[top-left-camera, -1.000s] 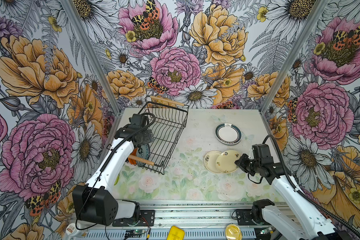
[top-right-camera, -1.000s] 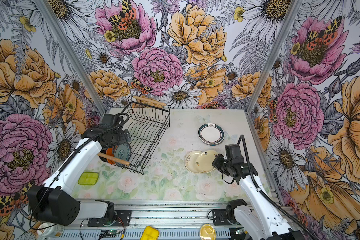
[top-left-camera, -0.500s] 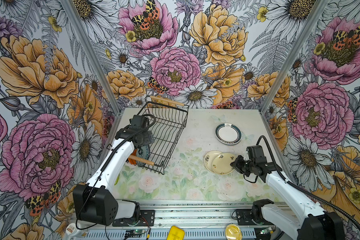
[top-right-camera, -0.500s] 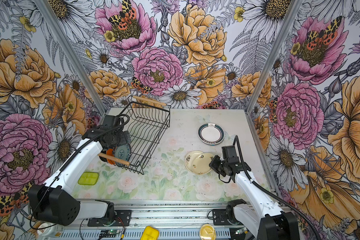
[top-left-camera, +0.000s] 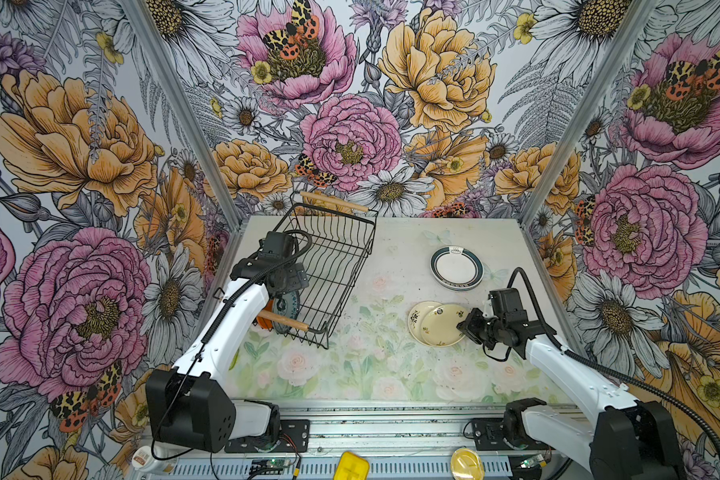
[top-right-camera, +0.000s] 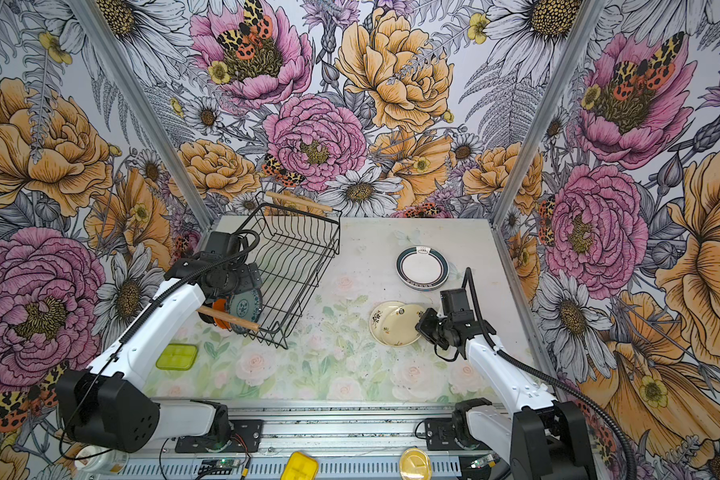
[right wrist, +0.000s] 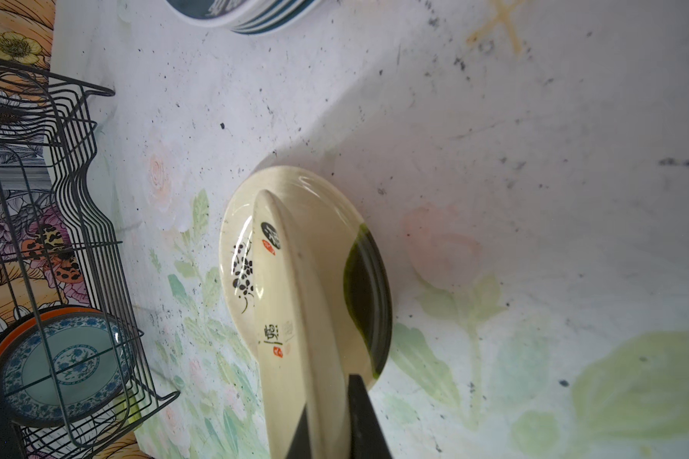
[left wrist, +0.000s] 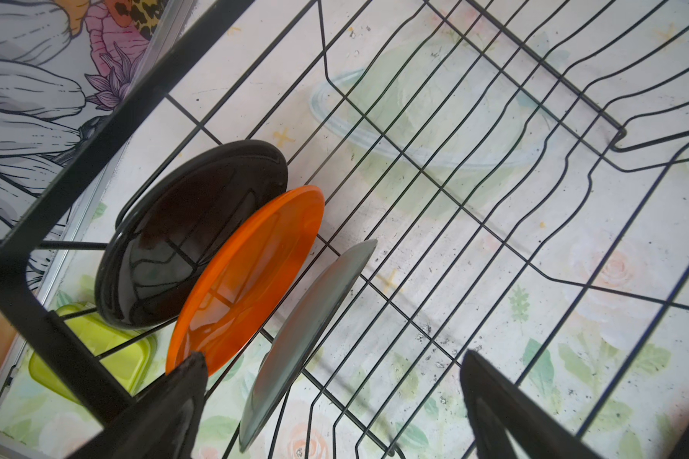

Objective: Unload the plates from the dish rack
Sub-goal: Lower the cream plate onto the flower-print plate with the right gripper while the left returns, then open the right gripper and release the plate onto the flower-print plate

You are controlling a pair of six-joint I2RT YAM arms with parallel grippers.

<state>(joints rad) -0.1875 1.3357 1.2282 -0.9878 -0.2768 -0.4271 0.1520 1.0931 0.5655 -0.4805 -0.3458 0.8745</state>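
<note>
The dish rack [top-left-camera: 337, 253] [top-right-camera: 304, 249], black wire with wooden handles, stands at the left. At its near end three plates stand on edge: a black one [left wrist: 184, 230], an orange one [left wrist: 247, 270] and a blue patterned one [right wrist: 64, 361] [top-right-camera: 244, 305]. My left gripper [left wrist: 335, 355] hangs open above them, a finger on each side of the patterned plate's rim [left wrist: 307, 326]. My right gripper [right wrist: 329, 397] [top-left-camera: 464, 326] is shut on the rim of a cream plate [right wrist: 295, 298] [top-left-camera: 441, 326], tilted over a second cream plate [right wrist: 239, 246] [top-left-camera: 415, 320] lying on the table.
A stack of white plates with teal rims [top-left-camera: 457, 268] [top-right-camera: 422, 268] lies behind the cream ones. A yellow-green lidded box [top-right-camera: 176, 356] sits by the rack's near corner. Floral walls close in the table on three sides. The arm bases stand on the front rail.
My right arm has dropped lower and shifted a little left, carrying the cream plate further over the one on the table. The left arm has stayed over the rack.
</note>
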